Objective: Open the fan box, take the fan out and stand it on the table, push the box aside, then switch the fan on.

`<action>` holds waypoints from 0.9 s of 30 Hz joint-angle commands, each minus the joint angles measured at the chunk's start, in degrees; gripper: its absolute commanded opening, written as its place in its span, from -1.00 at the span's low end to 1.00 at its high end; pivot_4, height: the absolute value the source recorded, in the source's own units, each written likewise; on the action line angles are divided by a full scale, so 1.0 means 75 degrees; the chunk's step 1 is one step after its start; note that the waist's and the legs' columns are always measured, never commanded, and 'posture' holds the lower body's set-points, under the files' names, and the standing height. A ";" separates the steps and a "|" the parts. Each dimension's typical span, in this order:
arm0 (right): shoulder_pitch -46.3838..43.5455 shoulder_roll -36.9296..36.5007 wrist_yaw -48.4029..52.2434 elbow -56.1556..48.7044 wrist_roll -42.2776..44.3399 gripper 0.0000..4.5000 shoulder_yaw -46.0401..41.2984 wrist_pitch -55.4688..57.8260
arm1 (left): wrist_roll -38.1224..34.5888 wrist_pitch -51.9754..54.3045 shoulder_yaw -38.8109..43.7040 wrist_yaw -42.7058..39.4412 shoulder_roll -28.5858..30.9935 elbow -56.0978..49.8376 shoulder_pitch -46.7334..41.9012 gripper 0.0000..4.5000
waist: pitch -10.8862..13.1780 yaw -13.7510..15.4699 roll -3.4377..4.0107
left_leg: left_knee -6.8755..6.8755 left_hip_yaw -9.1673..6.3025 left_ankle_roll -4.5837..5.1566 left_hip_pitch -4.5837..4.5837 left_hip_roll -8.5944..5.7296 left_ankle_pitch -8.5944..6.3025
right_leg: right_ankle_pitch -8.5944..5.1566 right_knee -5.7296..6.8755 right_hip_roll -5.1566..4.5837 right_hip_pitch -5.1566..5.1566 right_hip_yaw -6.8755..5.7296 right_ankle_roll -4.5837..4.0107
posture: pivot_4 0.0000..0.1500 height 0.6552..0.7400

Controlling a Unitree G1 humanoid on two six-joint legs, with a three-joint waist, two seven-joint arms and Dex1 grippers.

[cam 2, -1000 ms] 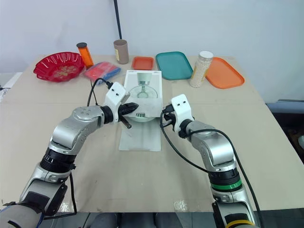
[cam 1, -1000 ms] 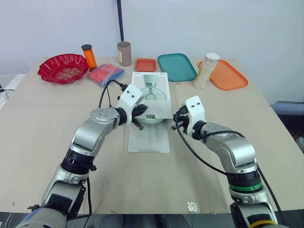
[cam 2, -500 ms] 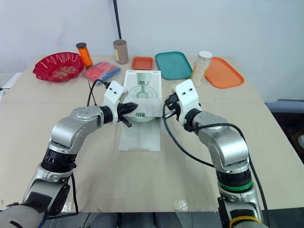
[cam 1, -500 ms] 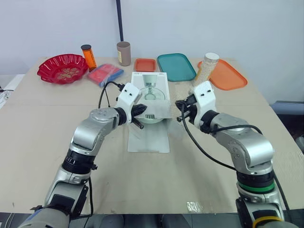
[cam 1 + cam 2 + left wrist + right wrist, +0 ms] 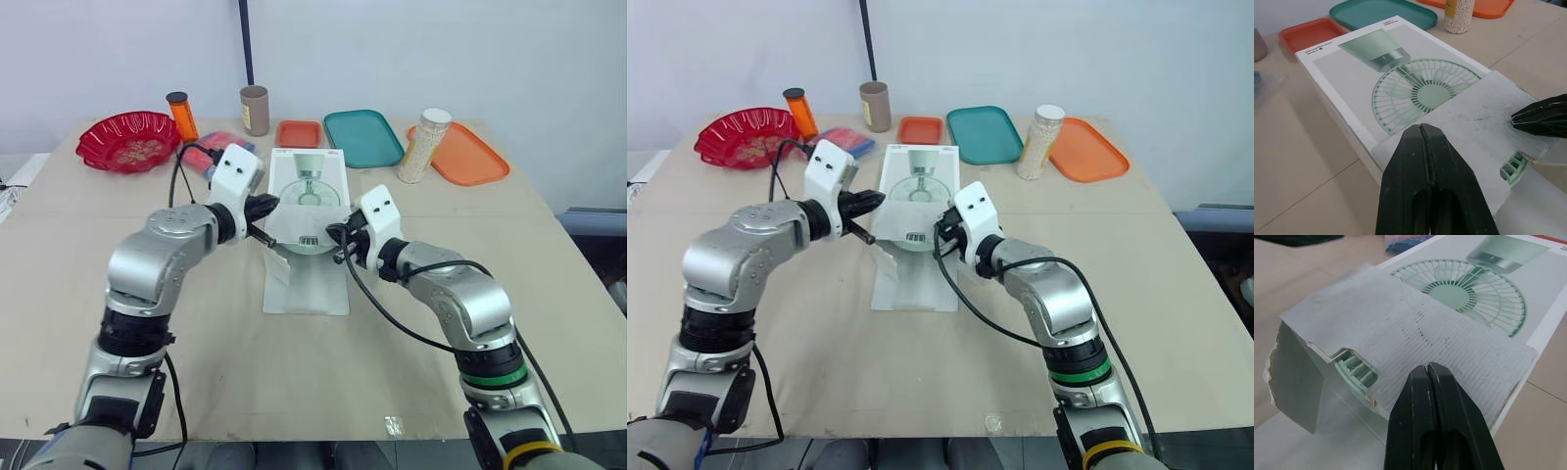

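The white fan box [image 5: 310,180] lies flat at the table's middle, with a green fan printed on its top. Its near end is open: a grey inner flap [image 5: 315,221] is folded back over the top and the long lid [image 5: 306,286] lies on the table. The green fan [image 5: 1354,369] shows in the opening. My left gripper [image 5: 266,206] is shut, its tips [image 5: 1422,129] in the air by the flap's left edge. My right gripper [image 5: 338,238] is shut, its fingertips [image 5: 1426,371] resting on the flap near its right corner.
Along the far edge stand a red bowl [image 5: 128,140], an orange bottle [image 5: 182,116], a red and blue packet [image 5: 211,152], a brown cup [image 5: 256,109], a small orange tray [image 5: 300,133], a teal tray [image 5: 363,137], a bead jar [image 5: 425,145] and an orange tray [image 5: 470,157].
My right gripper rose beside the box, then came down leftward onto the flap. My left gripper rose a little by the flap's left edge. A small side flap now sticks out.
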 commanded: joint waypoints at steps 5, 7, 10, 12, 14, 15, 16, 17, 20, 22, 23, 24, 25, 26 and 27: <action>-0.0098 0.0048 0.0112 0.0305 -0.0224 -1.00 0.0099 -0.0274 | -0.1004 0.1117 0.0195 -0.0625 0.0595 -0.1510 0.0335 -1.00 | 0.0000 -0.0001 0.0000 | 0.0000 0.0000 -0.0005 0.0002 0.0000 0.0002 | 0.0000 0.0001 0.0000 0.0001 0.0000 0.0000 | 1.00 1.00; -0.0102 0.0091 0.0076 0.0361 -0.0227 -1.00 0.0062 -0.0273 | -0.1081 0.1212 0.0085 -0.0723 0.0687 -0.1626 0.0421 -1.00 | 0.0000 -0.0002 0.0000 | 0.0000 -0.0001 -0.0005 0.0002 0.0000 0.0003 | 0.0000 0.0001 0.0000 0.0002 0.0000 0.0000 | 1.00 1.00; -0.0087 0.0111 0.0092 0.0368 -0.0259 -1.00 0.0078 -0.0295 | -0.1200 0.1494 0.0006 -0.0609 0.0620 -0.1706 0.0425 -1.00 | 0.0000 -0.0006 0.0000 | 0.0000 0.0000 -0.0007 0.0003 0.0002 0.0004 | 0.0001 0.0001 0.0001 0.0001 -0.0001 -0.0001 | 1.00 1.00; -0.0067 0.0093 0.0119 0.0369 -0.0285 -1.00 0.0099 -0.0302 | -0.1222 0.1482 -0.0165 -0.0588 0.0585 -0.1750 0.0500 -1.00 | 0.0000 -0.0003 0.0000 | 0.0000 0.0000 -0.0008 0.0004 0.0002 0.0004 | 0.0001 0.0002 0.0001 0.0002 0.0001 -0.0002 | 1.00 1.00; -0.0052 0.0072 0.0140 0.0382 -0.0310 -1.00 0.0110 -0.0326 | -0.1182 0.1400 -0.0282 -0.0528 0.0528 -0.1746 0.0558 -1.00 | 0.0000 -0.0001 0.0000 | 0.0000 -0.0001 -0.0009 0.0004 0.0001 0.0005 | 0.0001 0.0002 0.0000 0.0003 0.0000 -0.0001 | 1.00 1.00; -0.0046 0.0075 0.0138 0.0397 -0.0326 -1.00 0.0103 -0.0334 | -0.1149 0.1350 -0.0340 -0.0474 0.0475 -0.1710 0.0562 -1.00 | 0.0000 -0.0001 0.0000 | 0.0000 0.0000 -0.0009 0.0004 0.0001 0.0005 | 0.0001 0.0002 0.0000 0.0003 0.0000 -0.0001 | 1.00 1.00; -0.0037 0.0081 0.0139 0.0407 -0.0343 -1.00 0.0102 -0.0347 | -0.1122 0.1270 -0.0387 -0.0412 0.0384 -0.1659 0.0559 -1.00 | 0.0000 -0.0001 0.0000 | 0.0000 -0.0001 -0.0009 0.0004 0.0001 0.0005 | 0.0001 0.0001 0.0000 0.0003 0.0000 -0.0001 | 1.00 1.00; -0.0033 0.0091 0.0134 0.0410 -0.0355 -1.00 0.0106 -0.0351 | -0.1110 0.1218 -0.0411 -0.0378 0.0328 -0.1628 0.0559 -1.00 | 0.0000 -0.0001 0.0000 | 0.0000 0.0000 -0.0009 0.0004 0.0001 0.0005 | 0.0001 0.0001 0.0000 0.0003 0.0000 -0.0001 | 1.00 1.00; -0.0017 0.0126 0.0094 0.0389 -0.0373 -1.00 0.0116 -0.0339 | -0.1066 0.1095 -0.0636 -0.0402 0.0329 -0.1639 0.0627 -1.00 | 0.0000 -0.0002 0.0000 | 0.0000 0.0000 -0.0009 0.0004 0.0002 0.0005 | 0.0001 0.0001 0.0001 0.0003 0.0001 -0.0001 | 1.00 1.00; -0.0005 0.0143 0.0079 0.0369 -0.0373 -1.00 0.0119 -0.0334 | -0.1009 0.1109 -0.0730 -0.0372 0.0432 -0.1649 0.0712 -1.00 | 0.0000 -0.0001 0.0000 | -0.0001 0.0000 -0.0009 0.0004 0.0002 0.0005 | 0.0001 0.0001 0.0001 0.0002 0.0001 -0.0001 | 1.00 1.00; -0.0001 0.0143 0.0080 0.0364 -0.0376 -1.00 0.0121 -0.0338 | -0.0960 0.1119 -0.0766 -0.0346 0.0491 -0.1632 0.0744 -1.00 | 0.0000 -0.0002 0.0000 | 0.0000 0.0000 -0.0009 0.0004 0.0001 0.0005 | 0.0001 0.0001 0.0001 0.0003 0.0001 -0.0001 | 1.00 1.00; 0.0007 0.0145 0.0081 0.0361 -0.0381 -1.00 0.0121 -0.0340 | -0.0910 0.1089 -0.0815 -0.0327 0.0552 -0.1614 0.0770 -1.00 | 0.0000 -0.0002 0.0000 | 0.0000 0.0000 -0.0009 0.0004 0.0001 0.0005 | 0.0001 0.0001 0.0001 0.0003 0.0001 -0.0001 | 1.00 1.00; 0.0019 0.0141 0.0085 0.0363 -0.0390 -1.00 0.0120 -0.0343 | -0.0887 0.1064 -0.0855 -0.0323 0.0602 -0.1611 0.0795 -1.00 | 0.0000 -0.0004 0.0000 | -0.0001 0.0000 -0.0009 0.0004 0.0001 0.0005 | 0.0001 0.0001 0.0001 0.0003 0.0001 -0.0001 | 1.00 1.00; 0.0027 0.0139 0.0091 0.0365 -0.0396 -1.00 0.0120 -0.0349 | -0.0883 0.1049 -0.0883 -0.0330 0.0638 -0.1622 0.0823 -1.00 | -0.0001 -0.0005 0.0000 | 0.0000 0.0001 -0.0009 0.0004 0.0001 0.0005 | 0.0001 0.0001 0.0001 0.0003 0.0002 -0.0001 | 1.00 1.00; 0.0034 0.0136 0.0098 0.0368 -0.0412 -1.00 0.0124 -0.0358 | -0.0899 0.1050 -0.0888 -0.0327 0.0651 -0.1636 0.0851 -1.00 | -0.0001 -0.0005 0.0000 | -0.0001 0.0000 -0.0009 0.0005 0.0002 0.0005 | 0.0001 0.0001 0.0001 0.0002 0.0002 -0.0001 | 1.00 1.00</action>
